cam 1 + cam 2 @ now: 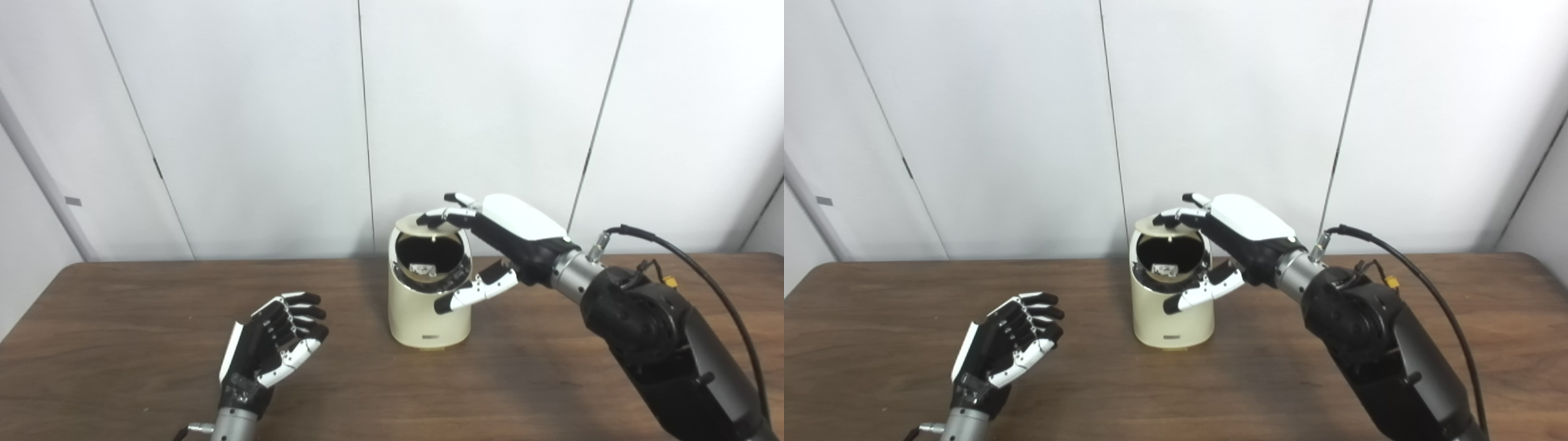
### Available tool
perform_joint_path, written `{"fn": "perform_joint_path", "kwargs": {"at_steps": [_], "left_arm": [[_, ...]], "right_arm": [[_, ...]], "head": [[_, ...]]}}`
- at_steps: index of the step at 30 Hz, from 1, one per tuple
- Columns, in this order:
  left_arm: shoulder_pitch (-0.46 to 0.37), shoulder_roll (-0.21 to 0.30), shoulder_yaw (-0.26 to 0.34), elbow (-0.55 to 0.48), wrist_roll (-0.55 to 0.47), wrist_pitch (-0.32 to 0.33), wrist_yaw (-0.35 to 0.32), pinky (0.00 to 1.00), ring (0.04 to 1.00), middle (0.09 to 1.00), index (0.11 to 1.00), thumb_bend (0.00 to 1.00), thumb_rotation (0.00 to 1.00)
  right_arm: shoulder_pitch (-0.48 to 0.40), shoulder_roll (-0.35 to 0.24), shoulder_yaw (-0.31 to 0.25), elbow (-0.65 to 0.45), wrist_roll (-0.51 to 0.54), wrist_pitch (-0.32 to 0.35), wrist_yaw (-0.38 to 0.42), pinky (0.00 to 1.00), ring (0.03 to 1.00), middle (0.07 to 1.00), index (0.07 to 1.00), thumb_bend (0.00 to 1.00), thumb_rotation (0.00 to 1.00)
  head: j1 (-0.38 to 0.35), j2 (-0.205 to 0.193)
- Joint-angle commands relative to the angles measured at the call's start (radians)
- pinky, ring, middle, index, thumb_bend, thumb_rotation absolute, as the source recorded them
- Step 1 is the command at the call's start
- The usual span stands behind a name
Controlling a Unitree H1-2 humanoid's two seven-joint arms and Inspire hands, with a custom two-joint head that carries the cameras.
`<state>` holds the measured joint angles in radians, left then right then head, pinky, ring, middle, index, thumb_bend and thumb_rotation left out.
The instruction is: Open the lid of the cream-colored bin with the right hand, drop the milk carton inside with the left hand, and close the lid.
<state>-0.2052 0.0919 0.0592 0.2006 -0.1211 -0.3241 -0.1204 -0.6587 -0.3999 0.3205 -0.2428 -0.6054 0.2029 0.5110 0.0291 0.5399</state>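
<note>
Cream-colored bin [429, 306] lid [422, 225] is propped up under right hand [490, 245] fingertips, w/ carton inside below. Left hand [272, 343], empty & loosely curled, is rested well apart.

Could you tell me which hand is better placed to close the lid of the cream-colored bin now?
The right hand: its fingers already rest on the raised lid above the cream-colored bin. The left hand is empty, over the table, well apart from it.
</note>
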Motion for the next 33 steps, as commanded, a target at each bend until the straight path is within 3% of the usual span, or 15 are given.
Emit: {"fn": "perform_joint_path", "kwargs": {"at_steps": [1,7,12,18,33], "left_arm": [[0.033,-0.027,-0.009,0.018,-0.011,-0.009,0.002,0.38,0.501,0.581,0.652,0.63,0.21],[0.034,-0.028,-0.009,0.012,-0.003,-0.002,0.008,0.39,0.504,0.580,0.652,0.64,0.22],[0.037,-0.029,-0.009,0.004,-0.008,0.001,0.005,0.38,0.506,0.582,0.655,0.63,0.21],[0.039,-0.033,-0.008,-0.008,-0.005,0.014,0.009,0.39,0.507,0.584,0.653,0.63,0.20],[0.047,-0.043,-0.005,-0.031,-0.021,0.041,0.000,0.38,0.505,0.581,0.655,0.64,0.20]], "right_arm": [[-0.026,-0.024,-0.007,-0.034,-0.015,-0.030,-0.006,0.90,0.976,0.815,0.833,0.69,0.47],[-0.006,-0.022,-0.003,-0.040,-0.018,-0.032,0.021,0.96,0.977,0.811,0.834,0.69,0.49],[0.008,-0.021,0.003,-0.041,-0.022,-0.048,0.028,0.92,0.959,0.810,0.827,0.70,0.48],[0.019,-0.022,0.023,-0.050,-0.041,-0.038,0.051,0.98,0.977,0.816,0.832,0.69,0.49],[0.017,-0.025,0.052,-0.023,-0.067,-0.044,0.093,1.00,0.968,0.819,0.832,0.68,0.48]], "head": [[0.001,0.002],[0.003,0.009],[0.007,0.013],[0.007,0.018],[0.015,0.027]]}}
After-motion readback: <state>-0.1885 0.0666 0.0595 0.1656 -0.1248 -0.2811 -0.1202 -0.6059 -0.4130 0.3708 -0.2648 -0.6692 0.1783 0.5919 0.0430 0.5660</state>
